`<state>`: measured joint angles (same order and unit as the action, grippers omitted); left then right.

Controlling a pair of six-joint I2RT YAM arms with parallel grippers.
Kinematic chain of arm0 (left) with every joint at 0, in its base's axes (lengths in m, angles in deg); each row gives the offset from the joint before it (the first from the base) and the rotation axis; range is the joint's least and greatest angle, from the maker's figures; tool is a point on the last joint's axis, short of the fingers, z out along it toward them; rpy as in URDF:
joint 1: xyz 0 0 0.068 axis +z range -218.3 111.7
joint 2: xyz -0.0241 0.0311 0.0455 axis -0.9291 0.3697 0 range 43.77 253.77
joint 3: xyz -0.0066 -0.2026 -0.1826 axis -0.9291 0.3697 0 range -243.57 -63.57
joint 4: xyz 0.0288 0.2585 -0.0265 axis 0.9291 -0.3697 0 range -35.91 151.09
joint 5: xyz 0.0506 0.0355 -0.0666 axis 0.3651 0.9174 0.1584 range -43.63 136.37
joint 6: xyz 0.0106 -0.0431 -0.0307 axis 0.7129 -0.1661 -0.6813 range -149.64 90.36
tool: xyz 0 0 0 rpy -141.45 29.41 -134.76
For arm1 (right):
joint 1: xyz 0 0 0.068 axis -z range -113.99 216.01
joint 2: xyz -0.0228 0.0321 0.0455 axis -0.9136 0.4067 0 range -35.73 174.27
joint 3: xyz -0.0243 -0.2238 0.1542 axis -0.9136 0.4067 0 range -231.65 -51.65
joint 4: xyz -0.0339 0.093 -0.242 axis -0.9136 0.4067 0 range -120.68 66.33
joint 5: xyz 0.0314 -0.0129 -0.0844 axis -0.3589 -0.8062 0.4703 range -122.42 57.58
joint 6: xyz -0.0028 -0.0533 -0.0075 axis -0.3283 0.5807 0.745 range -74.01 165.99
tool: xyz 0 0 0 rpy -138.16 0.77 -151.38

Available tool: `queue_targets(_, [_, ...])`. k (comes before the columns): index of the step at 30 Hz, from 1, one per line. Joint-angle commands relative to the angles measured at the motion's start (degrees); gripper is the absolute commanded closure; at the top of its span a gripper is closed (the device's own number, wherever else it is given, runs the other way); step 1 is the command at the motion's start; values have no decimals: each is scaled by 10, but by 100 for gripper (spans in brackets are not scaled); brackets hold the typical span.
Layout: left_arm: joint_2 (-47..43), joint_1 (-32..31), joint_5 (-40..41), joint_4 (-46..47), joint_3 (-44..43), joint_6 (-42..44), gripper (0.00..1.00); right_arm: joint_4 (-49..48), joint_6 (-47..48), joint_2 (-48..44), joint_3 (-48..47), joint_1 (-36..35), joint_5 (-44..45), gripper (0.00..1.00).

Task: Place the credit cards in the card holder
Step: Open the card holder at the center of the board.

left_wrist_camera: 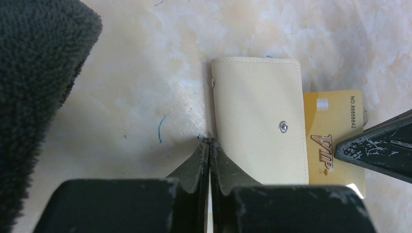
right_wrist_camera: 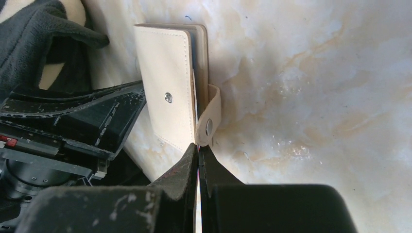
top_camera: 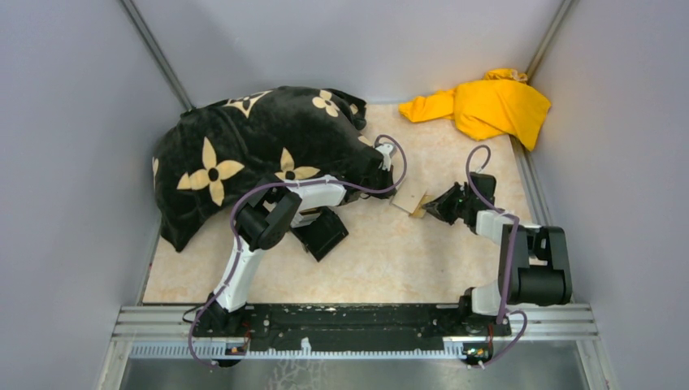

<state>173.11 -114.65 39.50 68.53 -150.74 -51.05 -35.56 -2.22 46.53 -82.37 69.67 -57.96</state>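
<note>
**Mid-table (top_camera: pixel 406 268), gold card (left_wrist_camera: pixel 335 141) only started into the card holder (left_wrist_camera: pixel 257 121)**

Left of the card holder, the left gripper (left_wrist_camera: pixel 209 145) has its fingers pressed together. Its tips touch the holder's left edge and it carries nothing I can see, so it looks to be bracing the holder. On the holder's right, the right gripper (right_wrist_camera: pixel 198 148) is pinched narrow on a thin sliver seen edge-on, most likely the gold card. The left wrist view shows one of its fingers lying on that card's outer edge.

The card holder lies flat on the table between the two grippers. It is a pale tan folder with stitched edges and a metal snap on its cover. The clasp tab (right_wrist_camera: pixel 212 114) hangs unfastened at the open side. The gold card, marked VIP, pokes out from that side, with one long edge hidden and most of its face still showing. Whether the hidden edge sits in a pocket or only under the cover is unclear.

By my reading, the task is under way but not done. This card needs pushing home, and no second card shows in any view.

Farther back lie a black flower-print cushion (top_camera: pixel 244 138) and a yellow cloth (top_camera: pixel 487 106).
</note>
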Motion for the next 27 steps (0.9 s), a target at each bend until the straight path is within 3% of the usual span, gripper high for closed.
queue_targets(1, [55,-13,-2,-95,27,2,94,-36,4,0,0,4,7,100])
queue_targets(27, [55,-25,-3,-101,36,4,95,-149,-46,0,29,4,-20,100])
